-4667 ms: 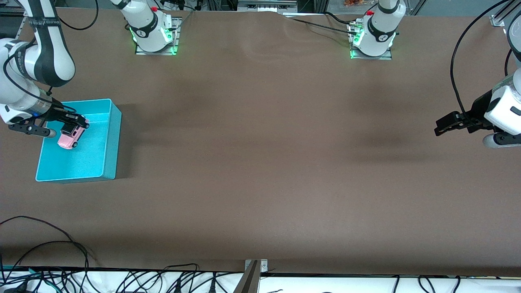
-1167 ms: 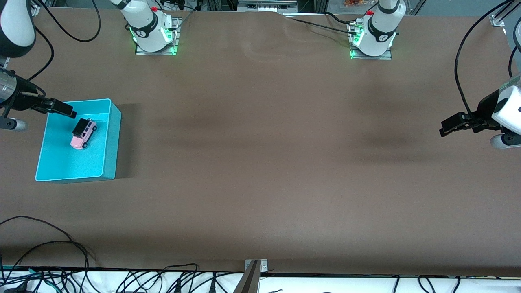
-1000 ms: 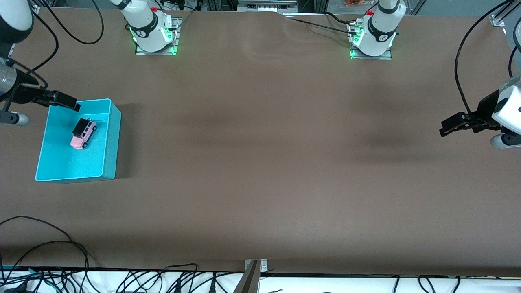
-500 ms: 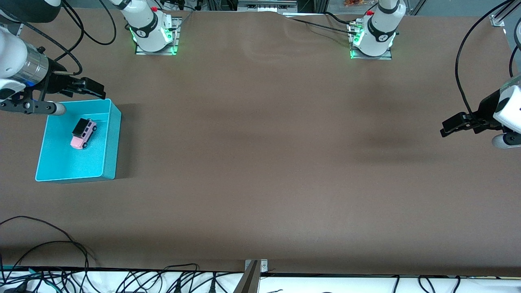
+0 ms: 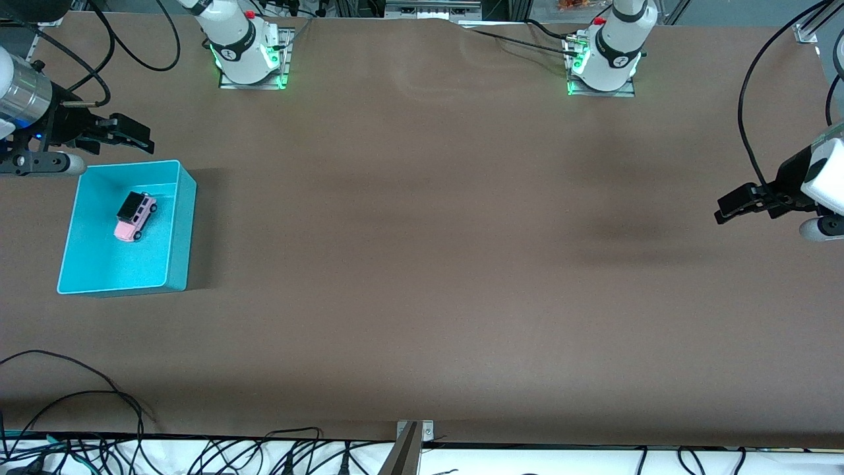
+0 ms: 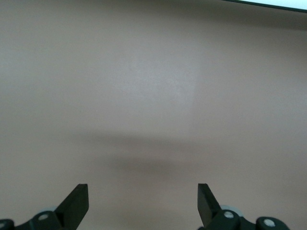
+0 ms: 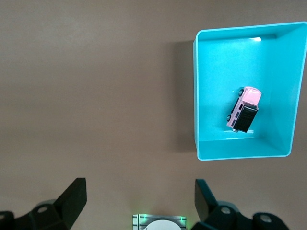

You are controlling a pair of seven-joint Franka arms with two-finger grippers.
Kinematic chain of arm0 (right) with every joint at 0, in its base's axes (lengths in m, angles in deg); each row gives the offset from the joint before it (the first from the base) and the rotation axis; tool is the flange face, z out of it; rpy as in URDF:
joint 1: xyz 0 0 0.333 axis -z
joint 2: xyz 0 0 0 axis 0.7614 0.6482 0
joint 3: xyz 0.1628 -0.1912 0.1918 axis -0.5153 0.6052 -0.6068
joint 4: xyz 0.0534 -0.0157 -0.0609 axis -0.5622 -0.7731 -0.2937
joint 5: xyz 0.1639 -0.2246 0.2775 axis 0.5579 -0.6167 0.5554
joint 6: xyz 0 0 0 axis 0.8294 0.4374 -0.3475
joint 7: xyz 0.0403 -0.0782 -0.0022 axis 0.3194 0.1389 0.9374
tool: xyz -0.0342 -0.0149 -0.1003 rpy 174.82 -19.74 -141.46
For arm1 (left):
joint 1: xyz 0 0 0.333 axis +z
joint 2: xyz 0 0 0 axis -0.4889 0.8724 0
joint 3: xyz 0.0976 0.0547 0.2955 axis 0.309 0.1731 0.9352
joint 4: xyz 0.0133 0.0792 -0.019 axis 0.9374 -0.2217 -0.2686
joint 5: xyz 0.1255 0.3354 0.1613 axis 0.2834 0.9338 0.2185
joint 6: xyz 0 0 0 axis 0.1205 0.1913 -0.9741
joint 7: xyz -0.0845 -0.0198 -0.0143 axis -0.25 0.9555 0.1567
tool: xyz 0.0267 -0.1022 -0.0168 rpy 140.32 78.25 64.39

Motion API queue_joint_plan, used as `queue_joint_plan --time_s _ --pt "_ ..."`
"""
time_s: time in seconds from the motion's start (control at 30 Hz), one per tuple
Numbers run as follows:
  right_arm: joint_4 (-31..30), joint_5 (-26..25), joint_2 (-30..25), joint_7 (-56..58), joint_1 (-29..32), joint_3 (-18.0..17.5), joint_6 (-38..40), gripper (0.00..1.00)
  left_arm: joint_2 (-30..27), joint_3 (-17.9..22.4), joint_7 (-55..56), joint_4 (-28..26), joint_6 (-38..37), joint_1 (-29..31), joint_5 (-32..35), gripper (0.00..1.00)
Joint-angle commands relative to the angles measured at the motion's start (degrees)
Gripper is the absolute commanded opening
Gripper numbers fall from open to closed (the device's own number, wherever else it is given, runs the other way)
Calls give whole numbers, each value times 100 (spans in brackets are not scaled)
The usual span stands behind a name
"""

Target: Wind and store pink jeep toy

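The pink jeep toy [image 5: 135,216] sits in the turquoise bin [image 5: 178,224]. Right end effector [image 5: 125,135] (empty, open) should lift clear above the surface; left end effector [image 5: 742,203] waits, open.

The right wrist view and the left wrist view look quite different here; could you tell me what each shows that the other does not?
Only the right wrist view shows the small pink jeep toy with a black roof lying in the turquoise plastic bin, and a green-lit arm base. Only the left wrist view shows a pale strip past the table's edge. Both show the brown table and that arm's own open gripper: right gripper, left gripper.
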Motion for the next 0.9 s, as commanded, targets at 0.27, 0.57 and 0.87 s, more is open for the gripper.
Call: queue_joint_plan --time_s 0.27,0.57,0.87 --pt "244 56 4 342 36 99 117 100 -21 -66 -62 132 -1 -49 -152 100" --pt "507 -5 30 307 10 73 100 100 -39 -400 -70 106 -19 -32 -152 100" --pt "516 -32 56 325 18 82 -225 100 -22 -391 -70 106 -2 30 -134 100"
